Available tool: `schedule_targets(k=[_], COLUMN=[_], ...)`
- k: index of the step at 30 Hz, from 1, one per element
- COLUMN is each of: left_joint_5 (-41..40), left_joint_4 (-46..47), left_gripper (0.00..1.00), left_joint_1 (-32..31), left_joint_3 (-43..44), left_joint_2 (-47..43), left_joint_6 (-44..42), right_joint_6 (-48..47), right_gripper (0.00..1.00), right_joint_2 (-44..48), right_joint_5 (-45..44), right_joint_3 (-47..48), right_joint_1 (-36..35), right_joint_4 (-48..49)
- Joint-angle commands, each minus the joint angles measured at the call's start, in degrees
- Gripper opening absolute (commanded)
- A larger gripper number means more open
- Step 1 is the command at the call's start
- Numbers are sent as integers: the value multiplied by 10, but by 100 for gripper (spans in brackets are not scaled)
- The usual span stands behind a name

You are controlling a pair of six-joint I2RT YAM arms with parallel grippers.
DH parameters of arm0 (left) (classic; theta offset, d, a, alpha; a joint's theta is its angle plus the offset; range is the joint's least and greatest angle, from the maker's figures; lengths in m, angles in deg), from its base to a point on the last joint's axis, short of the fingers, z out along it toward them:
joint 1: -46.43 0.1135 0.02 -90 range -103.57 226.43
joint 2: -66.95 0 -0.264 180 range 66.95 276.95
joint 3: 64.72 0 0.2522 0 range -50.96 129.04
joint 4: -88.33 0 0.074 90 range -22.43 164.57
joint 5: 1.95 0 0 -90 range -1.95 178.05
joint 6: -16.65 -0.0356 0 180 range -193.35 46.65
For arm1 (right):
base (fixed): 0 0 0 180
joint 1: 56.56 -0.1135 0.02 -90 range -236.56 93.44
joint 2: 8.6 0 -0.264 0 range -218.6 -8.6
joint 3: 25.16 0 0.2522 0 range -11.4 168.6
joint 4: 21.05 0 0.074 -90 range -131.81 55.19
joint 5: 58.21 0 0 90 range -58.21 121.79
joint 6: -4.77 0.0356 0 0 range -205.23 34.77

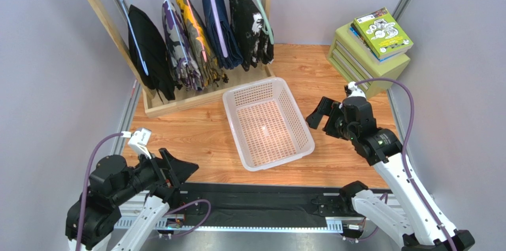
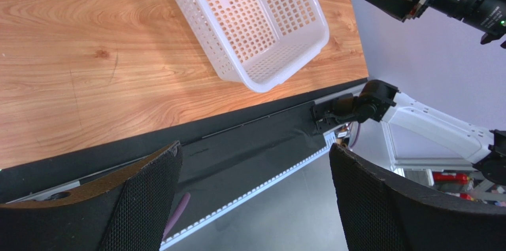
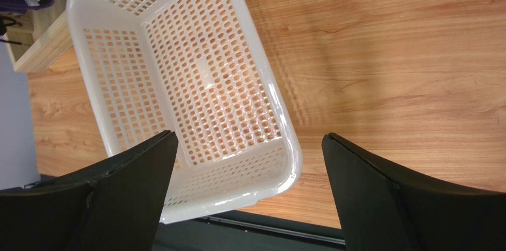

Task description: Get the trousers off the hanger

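The folded dark navy denim trousers point(image 1: 228, 37) hang on the thin lilac wire hanger point(image 1: 216, 25) in the wooden clothes rack point(image 1: 98, 11). The hanger's hook seems to sit on the rail, though the frame edge cuts it off. A white perforated plastic basket point(image 1: 299, 114) lies in front. The left gripper point(image 1: 181, 171) and right gripper point(image 1: 321, 117) are spread wide and empty, well apart from the trousers.

The top camera looks down from high behind the near edge across the whole counter point(image 1: 190, 138). Each wrist camera looks down from nearer; all three share the white basket point(image 1: 236, 129).
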Motion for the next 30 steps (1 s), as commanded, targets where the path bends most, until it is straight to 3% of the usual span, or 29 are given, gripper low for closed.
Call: schedule_targets(k=[1,8,15,26,30], left_joint_5=[2,-46,-59,-44,40], left_joint_4=[34,31,21,203,311], left_gripper=[97,91,91,84,81], left_joint_1=[-1,-1,-1,-1,-1], left_joint_3=[6,68,189,384,457], left_joint_2=[7,15,149,399,503], left_joint_6=[7,-21,-98,-128,-103], right_joint_6=[-42,-81,-94,-124,-138], right_gripper=[100,100,100,100,100], right_joint_2=[25,14,-15,-44,-41], right_joint_5=[84,126,170,181,179], right_joint_3=[-5,-20,-12,43,61], right_joint_1=[-2,-2,-2,-2,-3], right_joint_4=[33,70,130,117,93])
